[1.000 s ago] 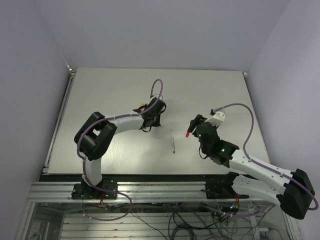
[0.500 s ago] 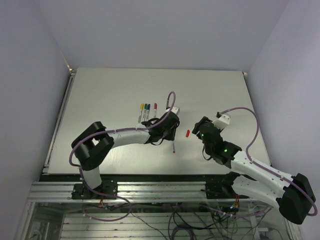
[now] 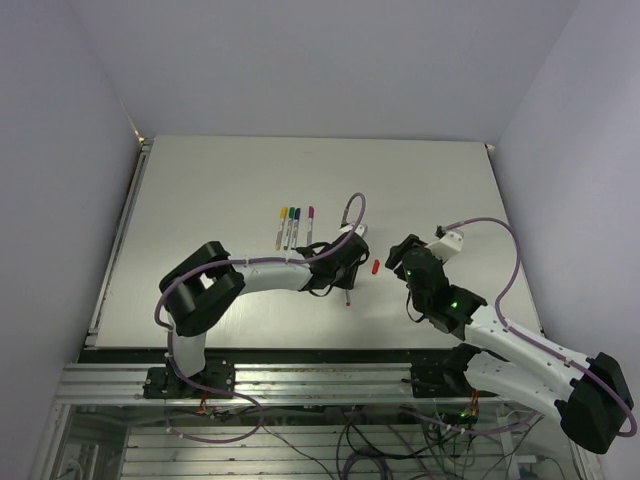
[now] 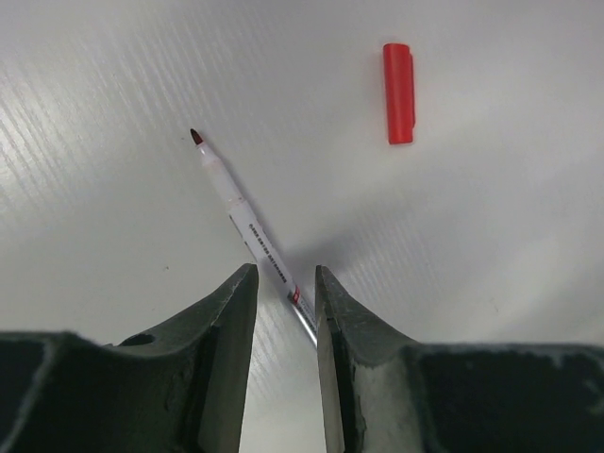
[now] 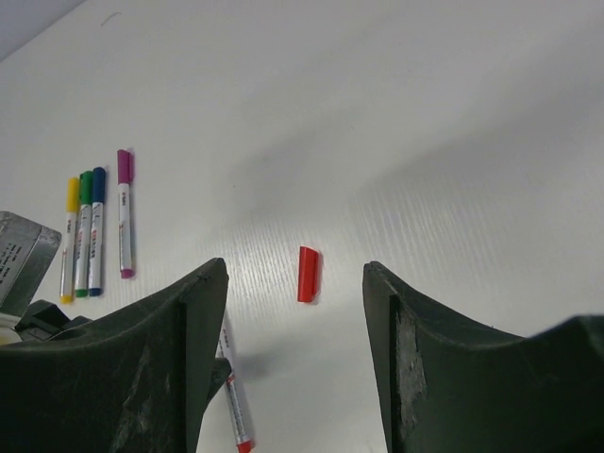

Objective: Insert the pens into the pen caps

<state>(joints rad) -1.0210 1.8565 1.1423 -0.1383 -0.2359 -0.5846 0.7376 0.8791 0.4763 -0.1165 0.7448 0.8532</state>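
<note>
Four capped pens (image 5: 94, 231) sit far left, done. Our left gripper (image 4: 286, 274) has swung over to the red pen (image 4: 236, 209), fingers narrowly apart astride its barrel, no pinch yet. Red cap (image 4: 398, 92), just released, lies ahead of right gripper (image 5: 294, 269), fingers spread wide. Last pair pending.

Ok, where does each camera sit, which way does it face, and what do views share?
Top external: overhead, near edge, looking down at the table; left arm and right arm show.
Left wrist: looks down past the open left gripper at the red pen and red cap.
Right wrist: looks across the table past the open right gripper at the red cap and four capped pens.
Shared: all three show the red pen and cap.
</note>
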